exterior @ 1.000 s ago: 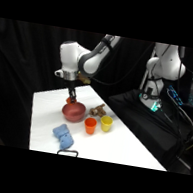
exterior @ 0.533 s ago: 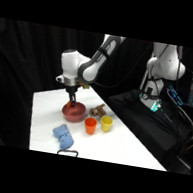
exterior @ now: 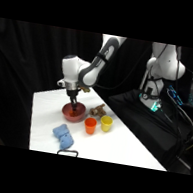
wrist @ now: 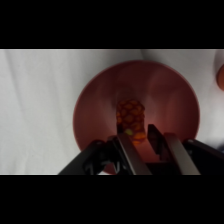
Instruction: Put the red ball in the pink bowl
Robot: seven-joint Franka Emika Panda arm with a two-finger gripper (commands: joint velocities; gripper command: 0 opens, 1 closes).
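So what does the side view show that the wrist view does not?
Only the side view shows the yellow cup, the blue cloth and the arm's base. Only the wrist view shows the red ball between the gripper's fingers, inside the pink bowl. Both show the bowl and the white table.

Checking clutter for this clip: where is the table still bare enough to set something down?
Bare: the table's left strip beside the pink bowl, and its near right corner past the yellow cup. Crowded: bowl, orange cup, yellow cup and brown toy cluster; blue cloth fills the front.
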